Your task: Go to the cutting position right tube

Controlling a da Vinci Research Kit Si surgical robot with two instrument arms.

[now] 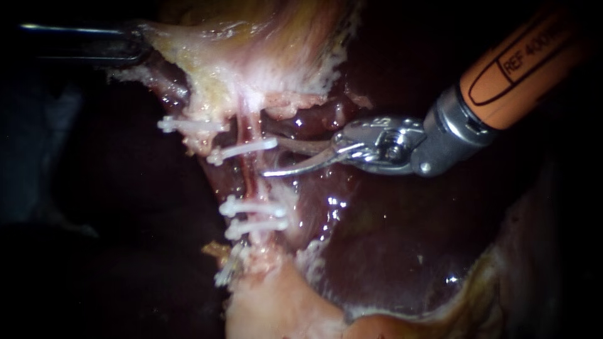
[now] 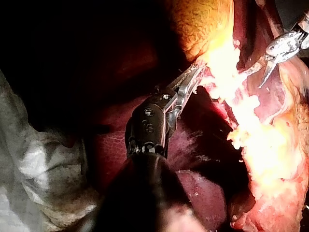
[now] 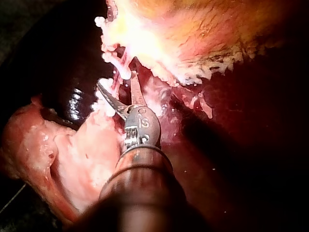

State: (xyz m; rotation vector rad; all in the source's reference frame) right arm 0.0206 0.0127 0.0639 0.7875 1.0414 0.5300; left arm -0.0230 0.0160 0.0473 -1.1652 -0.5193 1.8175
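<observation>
The right tube (image 1: 249, 179), thin and reddish, runs down from the gallbladder (image 1: 264, 44). One white clip (image 1: 244, 149) crosses it high up and two more clips (image 1: 252, 207) sit lower. My right instrument (image 1: 271, 157) comes in from the upper right with curved blades open. Their tips lie at the tube's right edge, in the bare stretch between the upper and lower clips. In the right wrist view the open blades (image 3: 117, 75) reach into the pale tissue around a clip. My left instrument (image 1: 135, 45) is shut on the gallbladder's edge at upper left, also seen in the left wrist view (image 2: 190, 77).
Another clip (image 1: 191, 125) lies on a strand left of the tube, and one more (image 1: 226, 269) sits low by pale fatty tissue (image 1: 276, 307). Dark wet liver (image 1: 389, 251) fills the space under and right of the blades.
</observation>
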